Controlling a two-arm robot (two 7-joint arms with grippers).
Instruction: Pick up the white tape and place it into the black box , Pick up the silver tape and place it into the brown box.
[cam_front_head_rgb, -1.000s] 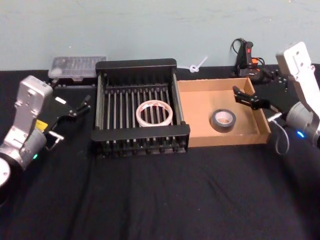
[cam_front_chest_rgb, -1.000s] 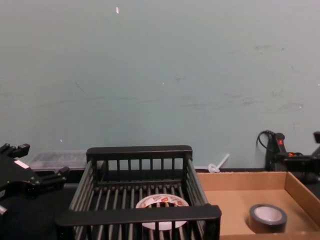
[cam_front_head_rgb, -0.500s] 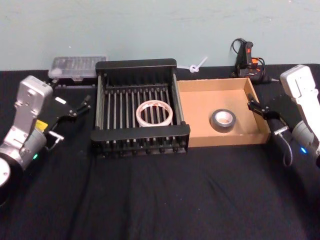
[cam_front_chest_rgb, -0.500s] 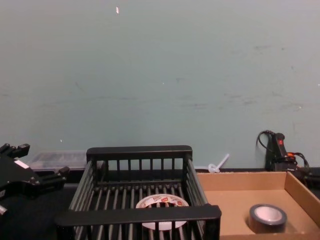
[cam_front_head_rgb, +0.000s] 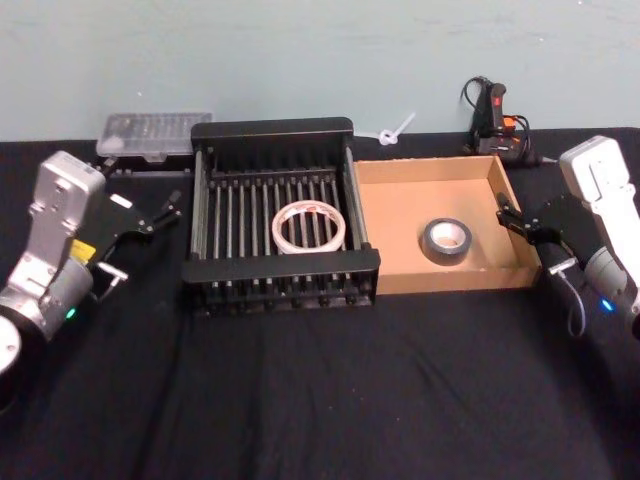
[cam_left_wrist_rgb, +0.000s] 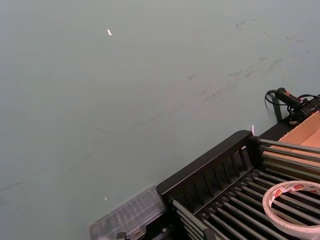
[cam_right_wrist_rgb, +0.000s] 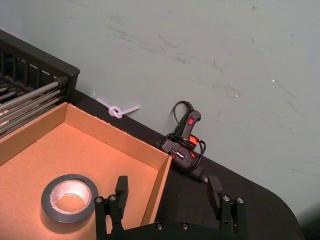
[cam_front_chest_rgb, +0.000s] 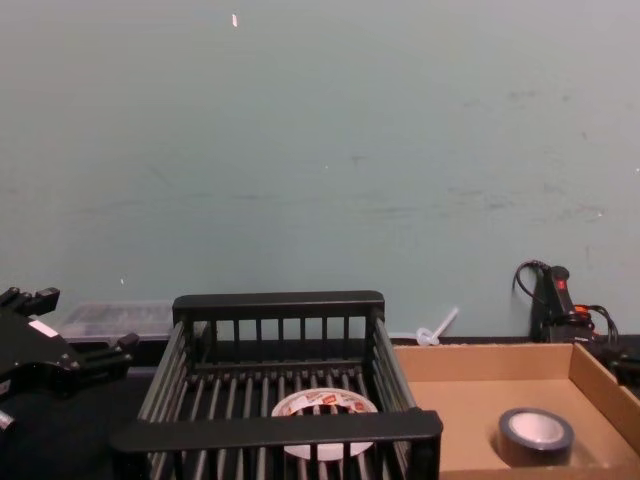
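White tape (cam_front_head_rgb: 310, 226) is lying flat on the slatted floor of the black box (cam_front_head_rgb: 271, 130), clear of its walls. Silver tape (cam_front_head_rgb: 446, 239) is sitting in the brown box (cam_front_head_rgb: 400, 234), apart from every wall. The right gripper (cam_right_wrist_rgb: 167, 193) is hanging spread wide, straddling that tray's right wall. The left gripper (cam_front_head_rgb: 162, 212) is idling left of the crate, fingers parted.

My head looks down, my chest looks level; both share the black box (cam_front_head_rgb: 280, 215) and brown box (cam_front_chest_rgb: 480, 400).
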